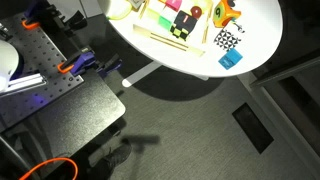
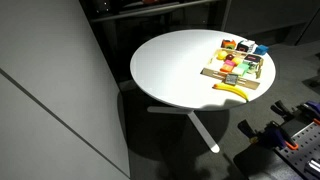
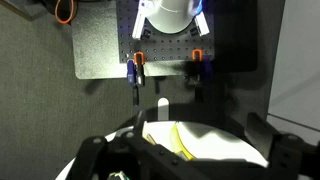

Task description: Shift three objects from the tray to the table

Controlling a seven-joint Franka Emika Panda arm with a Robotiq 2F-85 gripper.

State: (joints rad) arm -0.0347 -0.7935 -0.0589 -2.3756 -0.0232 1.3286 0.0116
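The pale wood tray [image 1: 150, 33] [image 2: 213, 72] lies on the round white table [image 1: 265, 25] [image 2: 170, 65] in both exterior views. Small toy pieces sit in it, among them a pink piece [image 1: 184, 22] [image 2: 228, 62], a green piece [image 1: 172, 5] [image 2: 243, 68] and a red piece [image 1: 195, 12]. A yellow curved piece [image 2: 232, 90] [image 3: 180, 140] rests on the table beside the tray. My gripper [image 3: 195, 120] shows only in the wrist view. It hangs open and empty, high above the table's edge and apart from the tray.
A blue cube [image 1: 231, 60] and a black-and-white checkered piece [image 1: 226, 40] lie on the table near the tray. The dark perforated metal bench [image 1: 50, 90] [image 3: 165, 55] with orange-and-blue clamps [image 1: 80, 66] stands beside the table. Dark carpet lies between them.
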